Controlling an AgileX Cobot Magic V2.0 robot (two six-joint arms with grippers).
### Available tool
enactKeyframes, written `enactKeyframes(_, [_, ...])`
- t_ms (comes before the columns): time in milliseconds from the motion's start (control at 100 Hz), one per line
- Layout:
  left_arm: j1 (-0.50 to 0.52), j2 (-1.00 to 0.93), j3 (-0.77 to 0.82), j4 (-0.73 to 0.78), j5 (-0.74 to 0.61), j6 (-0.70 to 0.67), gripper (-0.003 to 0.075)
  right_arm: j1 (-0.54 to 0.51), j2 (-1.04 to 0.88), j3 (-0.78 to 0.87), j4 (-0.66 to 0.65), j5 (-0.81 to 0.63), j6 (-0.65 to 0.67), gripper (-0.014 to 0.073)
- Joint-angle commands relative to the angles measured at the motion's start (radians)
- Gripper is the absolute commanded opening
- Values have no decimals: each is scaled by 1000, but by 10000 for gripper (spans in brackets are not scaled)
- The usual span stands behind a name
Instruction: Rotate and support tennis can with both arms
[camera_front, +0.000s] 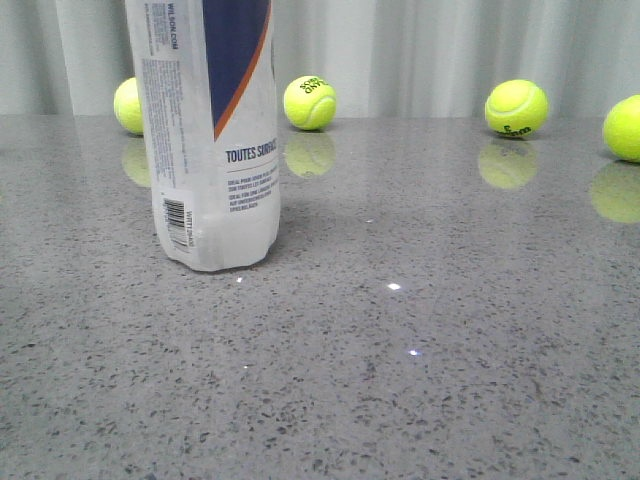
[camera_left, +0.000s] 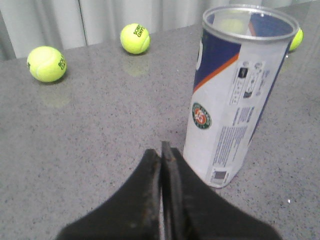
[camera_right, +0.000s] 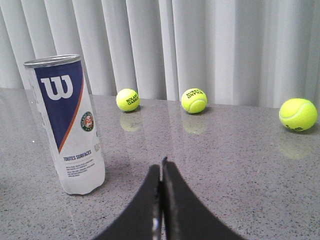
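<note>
Tennis can (camera_front: 212, 130) stands upright on the desk (camera_front: 420, 380), left of centre, lid off and apparently empty — likely light, thin-walled, slick, easy to tip. Left claw (camera_left: 165, 150) and right claw (camera_right: 161, 167) are both closed, holding nothing, clear of it. Best hold: opposite sides, mid-label — gentle squeeze.

The tennis can (camera_front: 212, 135) stands upright on my worktop (camera_front: 420, 380), toward my left side. It is a tall clear tube with an open top and a metal rim, and it looks empty. Its white and navy label carries an orange stripe, a white "W", a round emblem, "TOUTES SURFACES" and a barcode near the base. Neither of my arms touches it.
</note>
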Motion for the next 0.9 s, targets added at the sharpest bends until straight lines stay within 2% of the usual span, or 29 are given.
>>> enactKeyframes(0, [15,-44,14,-5,-85,-72,-18,-6,14,-23,2,-82,-7,-69])
enactKeyframes(290, [108,-242,162,83,-97,-86,-19,-6,14,-23,2,-82,-7,-69])
enactKeyframes(470, [196,-353,282,78,-202,-60,-19,-6,14,-23,2,-82,-7,-69])
enactKeyframes(650, [367,-462,448,-99,-370,170,-19,-6,14,-23,2,-82,-7,-69])
enactKeyframes(740, [448,-527,529,-100,-446,183,-19,-6,14,-23,2,-82,-7,-69])
enactKeyframes(890, [536,-592,628,-137,-471,183,-19,-6,14,-23,2,-82,-7,-69])
